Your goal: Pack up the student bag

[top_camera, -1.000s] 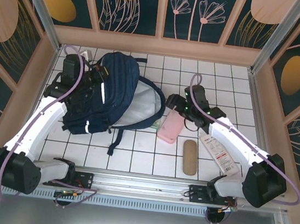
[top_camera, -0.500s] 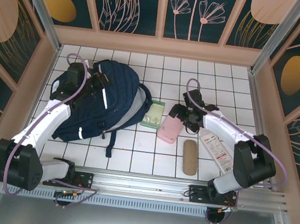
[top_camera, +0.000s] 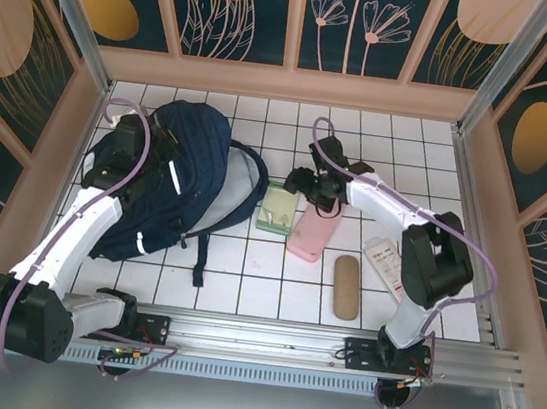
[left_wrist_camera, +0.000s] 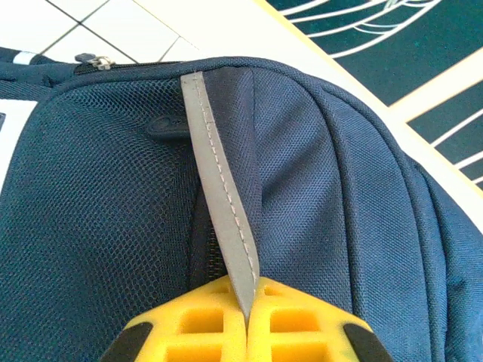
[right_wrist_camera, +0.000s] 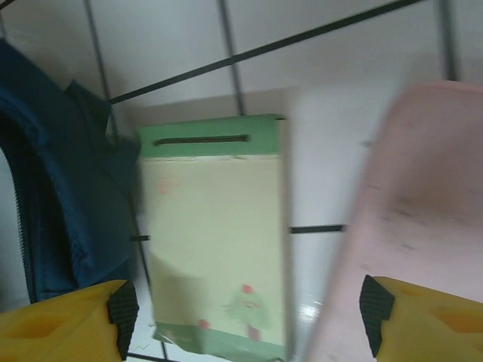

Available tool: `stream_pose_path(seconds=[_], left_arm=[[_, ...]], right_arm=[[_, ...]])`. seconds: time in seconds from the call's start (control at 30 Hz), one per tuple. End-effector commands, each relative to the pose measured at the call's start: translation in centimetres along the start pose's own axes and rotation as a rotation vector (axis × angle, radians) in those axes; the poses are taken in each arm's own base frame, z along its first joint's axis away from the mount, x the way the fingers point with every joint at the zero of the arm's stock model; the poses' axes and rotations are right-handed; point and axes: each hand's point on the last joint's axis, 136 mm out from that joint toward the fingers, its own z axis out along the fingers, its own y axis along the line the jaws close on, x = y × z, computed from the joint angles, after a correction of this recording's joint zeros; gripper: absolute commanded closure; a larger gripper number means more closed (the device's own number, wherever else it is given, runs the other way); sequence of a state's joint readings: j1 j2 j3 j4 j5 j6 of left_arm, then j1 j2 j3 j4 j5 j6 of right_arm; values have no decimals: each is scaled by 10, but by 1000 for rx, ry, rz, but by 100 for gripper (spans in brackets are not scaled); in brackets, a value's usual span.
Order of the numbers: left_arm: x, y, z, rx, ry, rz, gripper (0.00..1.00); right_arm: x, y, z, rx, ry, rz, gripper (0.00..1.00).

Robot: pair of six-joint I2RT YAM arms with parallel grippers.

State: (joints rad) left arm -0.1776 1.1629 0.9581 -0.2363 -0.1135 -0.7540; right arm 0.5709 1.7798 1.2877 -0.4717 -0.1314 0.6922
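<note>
right hand [right_wrist_camera: 247, 313]: spread wide | green packet [right_wrist_camera: 215, 234]: centre | pink case [right_wrist_camera: 407, 211]: right

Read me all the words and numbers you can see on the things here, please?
No text here can be read.
On the white packet: red and dark print, too small to read.
On the green booklet: little drawings, blurred, no words I can make out.
On the student bag: no writing shows.
On the pink case: plain, no writing.
</note>
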Motion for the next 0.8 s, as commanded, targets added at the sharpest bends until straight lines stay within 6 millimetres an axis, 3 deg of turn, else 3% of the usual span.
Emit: stream_pose_path(seconds=[0.0, 0.03, 0.13, 0.23, 0.4, 0.47, 0.57, 0.77], left_arm=[[-17, 8, 3, -60, -60, -4, 100], [-12, 3, 6, -35, -34, -2, 94], [3, -8, 17, 28, 45, 9, 62], [21, -22, 24, 115, 137, 15, 47], [66, -57, 16, 235, 270, 70, 42], [99, -70, 7, 286, 340, 96, 41], [142, -84, -9, 391, 445, 54, 41], [222, -72, -26, 417, 618, 50, 41]], right_arm=[[7, 14, 19, -31, 72, -25, 21], [5, 15, 25, -31, 76, -22, 21], [-5, 17, 37, -20, 72, -24, 21], [-26, 19, 43, 13, 34, -77, 21], [-52, 31, 51, -18, -25, -179, 21], [-68, 25, 56, -45, -33, -167, 21], [-75, 30, 67, -123, 9, -174, 21], [-70, 42, 86, -228, 107, -223, 21]])
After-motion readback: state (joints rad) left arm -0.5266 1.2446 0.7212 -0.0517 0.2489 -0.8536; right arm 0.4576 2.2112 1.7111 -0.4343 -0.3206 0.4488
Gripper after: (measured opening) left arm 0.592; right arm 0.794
